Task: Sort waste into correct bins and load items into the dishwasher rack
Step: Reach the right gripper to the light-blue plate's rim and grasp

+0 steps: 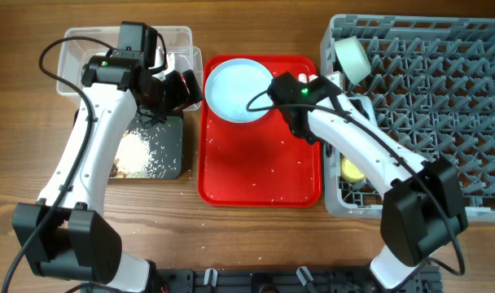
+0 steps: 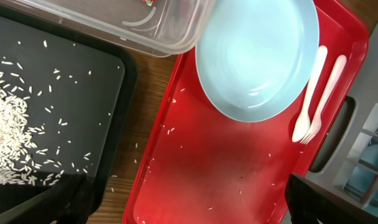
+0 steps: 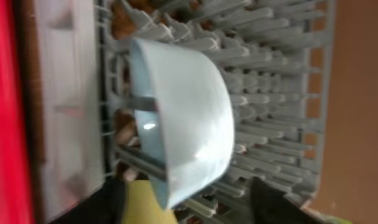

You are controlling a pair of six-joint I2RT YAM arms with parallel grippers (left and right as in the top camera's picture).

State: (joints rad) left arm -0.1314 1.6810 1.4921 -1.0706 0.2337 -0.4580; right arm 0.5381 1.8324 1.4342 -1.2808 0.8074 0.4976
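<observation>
The pale blue plate [image 1: 238, 89] [image 2: 257, 56] lies at the far end of the flat red tray [image 1: 260, 175] [image 2: 226, 162], with two white utensils [image 2: 316, 93] beside it. My left gripper [image 1: 181, 89] [image 2: 189, 211] is open and empty, above the gap between the black tray and the red tray. My right gripper [image 3: 192, 208] is open, by the lower rim of a pale bowl [image 3: 189, 112] standing on edge in the grey rack [image 1: 443, 98] [image 3: 282, 93]. The yellow cup [image 1: 352, 171] [image 3: 145, 205] sits in the rack. A bowl [image 1: 352, 59] leans at the rack's far left corner.
The black tray [image 1: 170, 150] [image 2: 83, 81] holds white rice grains [image 1: 137, 155] [image 2: 9, 137]. The clear tub [image 1: 76, 57] [image 2: 145, 31] stands behind it. A few grains are scattered on the red tray and the wood. The right arm [image 1: 353, 138] crosses the rack's left edge.
</observation>
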